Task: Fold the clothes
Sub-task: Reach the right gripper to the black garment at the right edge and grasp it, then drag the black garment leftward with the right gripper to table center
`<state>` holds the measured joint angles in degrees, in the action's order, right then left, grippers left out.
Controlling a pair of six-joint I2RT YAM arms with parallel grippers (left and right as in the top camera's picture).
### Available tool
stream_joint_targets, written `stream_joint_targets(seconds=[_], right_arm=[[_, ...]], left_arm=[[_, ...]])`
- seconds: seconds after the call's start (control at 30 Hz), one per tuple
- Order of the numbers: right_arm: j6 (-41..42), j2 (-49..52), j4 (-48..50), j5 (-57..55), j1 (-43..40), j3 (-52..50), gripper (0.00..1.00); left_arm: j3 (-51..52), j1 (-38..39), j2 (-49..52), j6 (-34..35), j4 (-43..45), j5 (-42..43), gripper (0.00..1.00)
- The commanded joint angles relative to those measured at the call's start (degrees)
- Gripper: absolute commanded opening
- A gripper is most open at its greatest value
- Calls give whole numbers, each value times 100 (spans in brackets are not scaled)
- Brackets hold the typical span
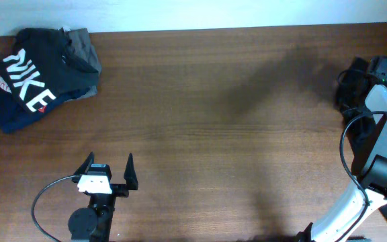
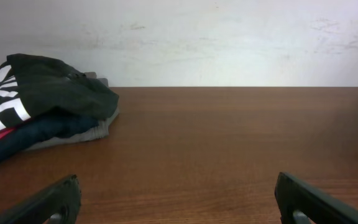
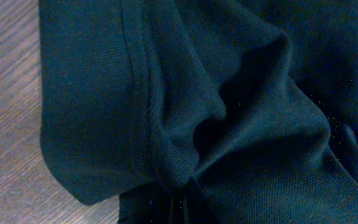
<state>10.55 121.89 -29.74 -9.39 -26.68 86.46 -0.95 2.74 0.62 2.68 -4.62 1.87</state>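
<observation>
The clothes [image 3: 229,112], dark soft fabric with a stitched hem, fill the right wrist view in bunched folds. My right gripper [image 3: 180,206] is shut on a pinch of that fabric at the bottom of the view, its dark fingers pressed together. From overhead the clothes [image 1: 350,87] show only as a dark heap at the table's far right edge, under the right arm [image 1: 381,134]. My left gripper [image 1: 108,163] stands open near the front edge, left of centre, with nothing between its fingers [image 2: 58,200].
A dark garment with white NIKE lettering [image 1: 29,84] lies on a grey folded garment [image 1: 86,47] at the back left corner, and both also show in the left wrist view [image 2: 42,99]. Brown wooden table [image 1: 200,121] ends at a white wall behind.
</observation>
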Motion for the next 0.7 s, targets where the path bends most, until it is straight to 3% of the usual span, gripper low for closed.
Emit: stream_joint_targets(seconds=[0.0,0.13,0.37,0.67], right_arm=[[42,-275,-127,39,59,127,4],[39,-905,-295,780,153,127,4],[39,-1519,-354,3440,610,127,4],[42,-1469,-883,3707,2269,120,4]], left_arm=[[48,-28,-33,33,2,-37,99],[48,-31,-33,33,2,-37,99],[48,-28,-33,33,2,-37,99],[48,-28,-33,33,2,-37,99]])
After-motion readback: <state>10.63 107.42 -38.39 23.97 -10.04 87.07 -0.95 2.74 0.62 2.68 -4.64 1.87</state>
